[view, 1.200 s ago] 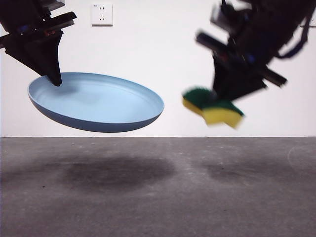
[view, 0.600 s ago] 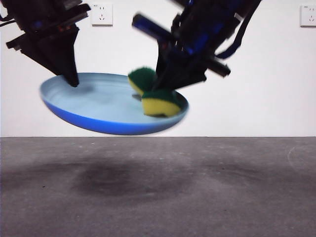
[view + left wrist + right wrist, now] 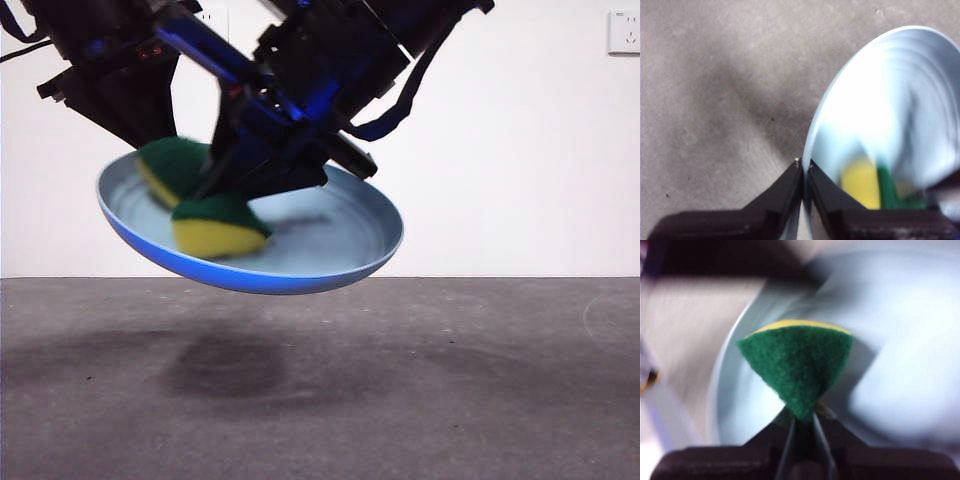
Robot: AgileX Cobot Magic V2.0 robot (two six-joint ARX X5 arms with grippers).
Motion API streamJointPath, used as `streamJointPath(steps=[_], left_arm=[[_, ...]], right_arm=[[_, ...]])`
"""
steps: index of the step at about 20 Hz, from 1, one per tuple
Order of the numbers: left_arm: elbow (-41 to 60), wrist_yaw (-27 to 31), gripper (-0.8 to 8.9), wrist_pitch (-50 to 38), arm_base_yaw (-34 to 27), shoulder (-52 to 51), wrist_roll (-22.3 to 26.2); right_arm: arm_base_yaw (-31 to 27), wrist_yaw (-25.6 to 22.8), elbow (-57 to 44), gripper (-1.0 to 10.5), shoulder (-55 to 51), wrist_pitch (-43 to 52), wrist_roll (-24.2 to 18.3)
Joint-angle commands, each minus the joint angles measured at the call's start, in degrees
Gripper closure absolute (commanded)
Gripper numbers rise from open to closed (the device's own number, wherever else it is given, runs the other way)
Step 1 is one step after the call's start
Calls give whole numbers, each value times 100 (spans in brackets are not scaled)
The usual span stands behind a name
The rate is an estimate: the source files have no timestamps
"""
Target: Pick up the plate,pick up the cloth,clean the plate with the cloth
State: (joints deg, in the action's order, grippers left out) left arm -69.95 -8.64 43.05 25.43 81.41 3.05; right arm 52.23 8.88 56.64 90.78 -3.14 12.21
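Moved into the plate [image 3: 340, 235], sponge [image 3: 215, 225] in right gripper [image 3: 802, 426].

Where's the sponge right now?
The sponge is in the right claw, pressed inside the plate held above the table by the left claw, left of centre in front view.

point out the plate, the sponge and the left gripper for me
plate [image 3: 340, 235]: front view, bare inner surface near its far side
sponge [image 3: 797, 365]: right wrist view, green scouring face
left gripper [image 3: 804, 167]: left wrist view, jaw tips clamped on the plate's rim
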Motion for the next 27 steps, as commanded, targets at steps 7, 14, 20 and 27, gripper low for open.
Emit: streamJointPath(steps=[7,14,20,27], left_arm=[[-4,-42,822,90,31,17,-22],[-4,-52,822,201,33,17,-15],[-4,-70,822,199,35,17,-13],[-2,-63,822,109,35,17,-2]], right_arm=[[83,-2487,-17,962,63,-2094,-286],[-203,-3150,-17,962,59,-1281,-284],[-271,-2785,-17,962,59,4,-284],[-205,-938,-17,963,61,949,-57]])
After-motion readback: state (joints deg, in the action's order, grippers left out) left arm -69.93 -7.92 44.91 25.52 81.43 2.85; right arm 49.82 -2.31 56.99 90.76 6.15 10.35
